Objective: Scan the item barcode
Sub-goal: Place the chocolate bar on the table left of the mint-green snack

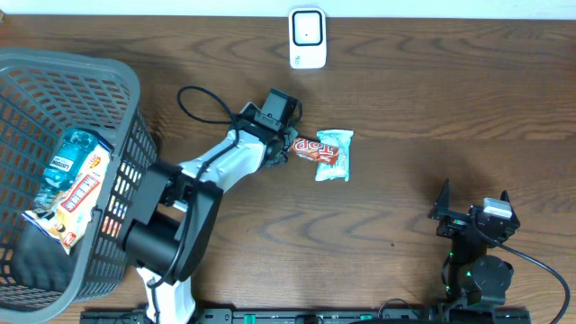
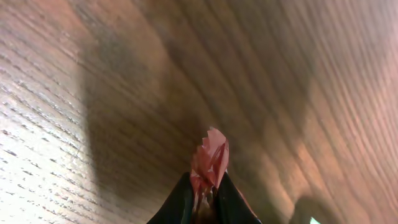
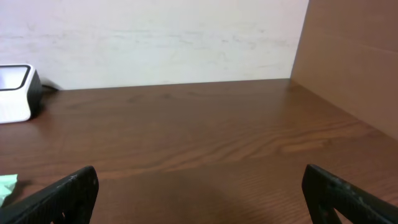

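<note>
A red candy bar [image 1: 317, 148] lies mid-table, and my left gripper [image 1: 288, 144] is shut on its left end. In the left wrist view the bar's crimped red wrapper end [image 2: 211, 157] sticks out from between the black fingers [image 2: 180, 200], with my left gripper [image 2: 205, 190] close above the wood. The white barcode scanner [image 1: 307, 38] stands at the table's far edge, behind the bar. It also shows at the left edge of the right wrist view as the scanner [image 3: 13, 93]. My right gripper [image 1: 472, 212] rests near the front right, open and empty [image 3: 202, 190].
A mint-green packet [image 1: 336, 155] lies under and beside the bar's right end; its corner [image 3: 6, 185] shows in the right wrist view. A grey basket [image 1: 126, 99] at the left holds a bottle and a snack bag. A cardboard panel [image 3: 354, 56] stands to the right.
</note>
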`<state>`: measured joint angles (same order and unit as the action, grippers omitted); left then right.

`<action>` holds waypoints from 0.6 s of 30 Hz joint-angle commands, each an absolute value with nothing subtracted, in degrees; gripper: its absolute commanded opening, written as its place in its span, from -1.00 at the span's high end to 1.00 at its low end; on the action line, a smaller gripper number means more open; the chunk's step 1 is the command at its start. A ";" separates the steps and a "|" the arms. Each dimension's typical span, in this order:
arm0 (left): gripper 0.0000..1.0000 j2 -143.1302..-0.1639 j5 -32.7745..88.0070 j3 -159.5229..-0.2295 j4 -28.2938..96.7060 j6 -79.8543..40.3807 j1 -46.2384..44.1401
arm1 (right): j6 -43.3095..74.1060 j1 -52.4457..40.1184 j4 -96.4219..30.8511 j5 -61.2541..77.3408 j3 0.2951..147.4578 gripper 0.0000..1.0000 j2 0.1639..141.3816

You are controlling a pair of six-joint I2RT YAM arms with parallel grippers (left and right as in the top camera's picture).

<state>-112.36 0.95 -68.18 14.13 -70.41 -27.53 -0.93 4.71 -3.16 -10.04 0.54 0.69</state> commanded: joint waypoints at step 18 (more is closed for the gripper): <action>0.66 -112.29 -0.43 -68.71 19.20 -65.69 -27.38 | -1.80 4.84 -3.20 -9.96 0.32 -0.99 0.45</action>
<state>-112.40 0.93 -68.18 17.96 -68.29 -27.81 -0.93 4.71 -3.16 -10.02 0.54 0.69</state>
